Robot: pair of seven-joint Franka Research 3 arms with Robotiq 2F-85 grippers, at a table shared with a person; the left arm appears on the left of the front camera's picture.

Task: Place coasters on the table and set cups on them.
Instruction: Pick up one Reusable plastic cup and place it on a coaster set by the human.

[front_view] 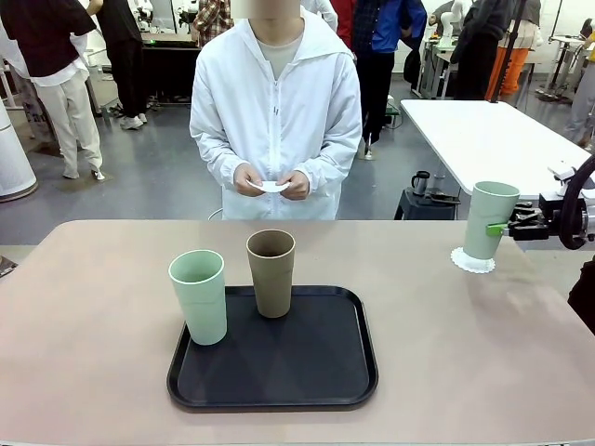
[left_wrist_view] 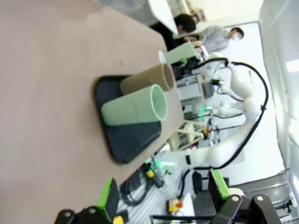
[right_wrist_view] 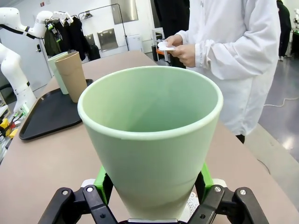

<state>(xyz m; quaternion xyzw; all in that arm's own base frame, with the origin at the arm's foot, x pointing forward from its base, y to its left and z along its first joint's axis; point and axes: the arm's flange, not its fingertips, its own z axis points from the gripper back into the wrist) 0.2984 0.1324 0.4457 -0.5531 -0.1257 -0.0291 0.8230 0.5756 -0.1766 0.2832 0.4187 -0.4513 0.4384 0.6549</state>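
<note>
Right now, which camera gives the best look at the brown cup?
The front view: the brown cup stands upright on the black tray, whole and near. The left wrist view shows it sideways and partly hidden. In the right wrist view it is small and far, past the mint cup clamped in the right gripper.
</note>
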